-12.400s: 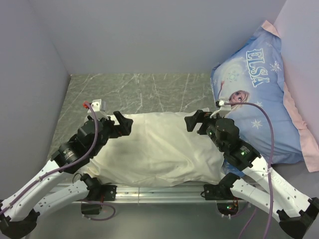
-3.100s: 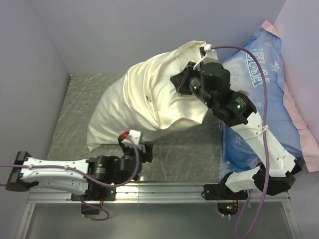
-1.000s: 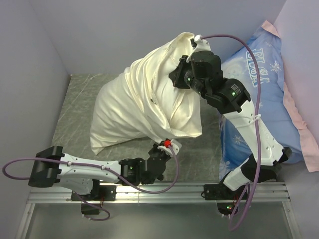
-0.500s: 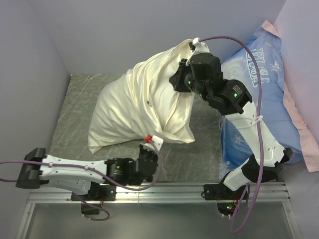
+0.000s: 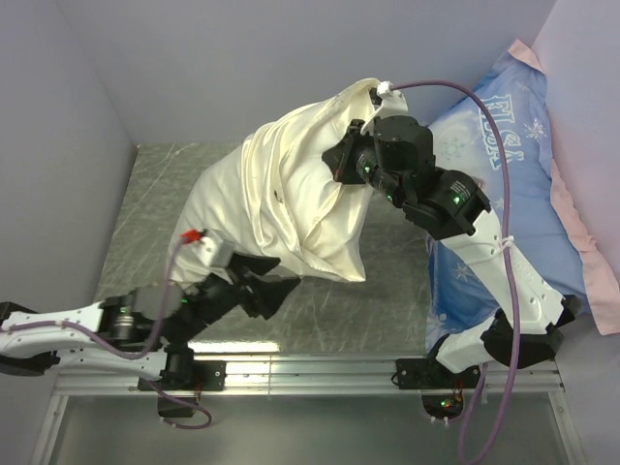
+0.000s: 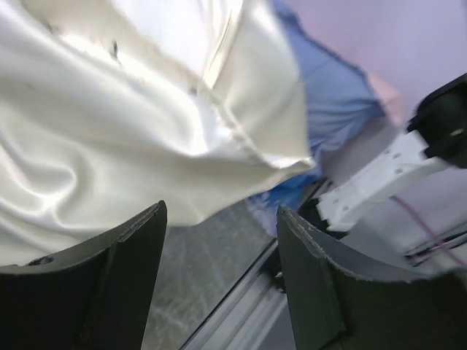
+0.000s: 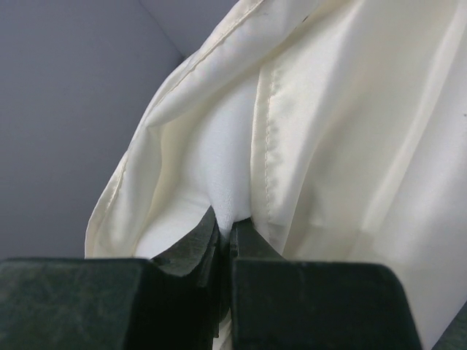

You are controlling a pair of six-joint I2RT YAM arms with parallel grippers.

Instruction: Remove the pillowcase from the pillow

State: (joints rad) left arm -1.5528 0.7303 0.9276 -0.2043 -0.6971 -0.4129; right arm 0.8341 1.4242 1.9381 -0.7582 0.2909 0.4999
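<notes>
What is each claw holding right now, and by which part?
The right claw pinches the white pillow where it shows at the pillowcase opening. The left claw is open, holding nothing.

Seeing plain cream with a satin sheen on the pillowcase (image 5: 281, 203). Catching whiter, plain fabric of the pillow (image 7: 219, 168) inside the pillowcase opening. Reading light blue with white snowflakes and pale lettering on the printed pillow (image 5: 513, 165) right of the pillowcase, with a pink edge. Noting grey-green marble with pale veins on the table (image 5: 155, 184) under the pillowcase. Getting flat lavender-grey on the walls (image 5: 291, 58) behind the pillowcase. Logging white links and black joints on the left arm (image 5: 58, 325) and right arm (image 5: 513, 281), black on the left gripper (image 6: 219, 270) and right gripper (image 7: 223, 232), purple on the cable (image 5: 426, 84), red on a small tip (image 5: 191, 235) just left of the pillowcase's lower edge.
</notes>
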